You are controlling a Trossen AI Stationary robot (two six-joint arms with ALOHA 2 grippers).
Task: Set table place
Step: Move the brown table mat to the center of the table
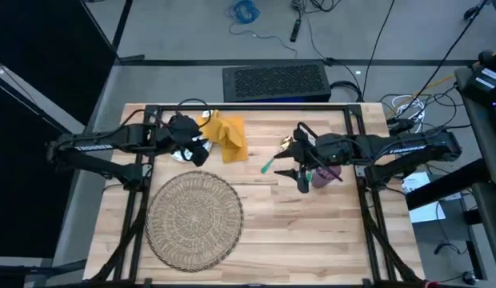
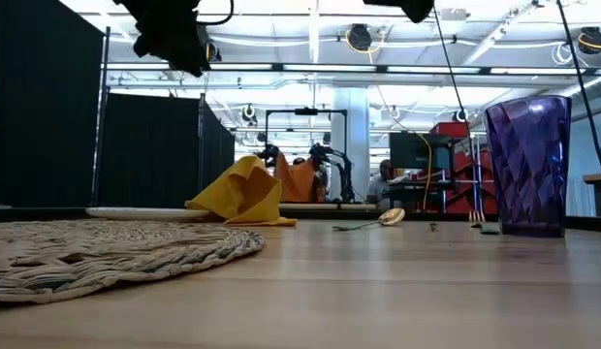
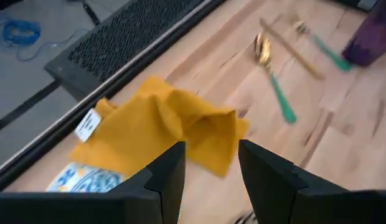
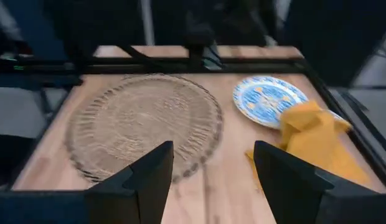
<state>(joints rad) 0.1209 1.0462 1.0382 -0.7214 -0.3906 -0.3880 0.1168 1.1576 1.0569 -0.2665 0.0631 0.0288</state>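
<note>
So far I judge the place barely begun: on the surface (image 1: 312, 232) the woven mat (image 1: 193, 218) lies bare, just below my left end effector (image 1: 194, 150), which hovers with fingers apart over the patterned plate (image 4: 268, 99) and beside the crumpled yellow napkin (image 1: 226, 134). My right end effector (image 1: 296, 160), fingers apart and holding nothing, hangs by the purple cup (image 2: 529, 165), upright just beside it. The green-handled cutlery (image 3: 277, 93) lies scattered between the two, long axes slanting across the planks, and everything still needs moving to the mat.
</note>
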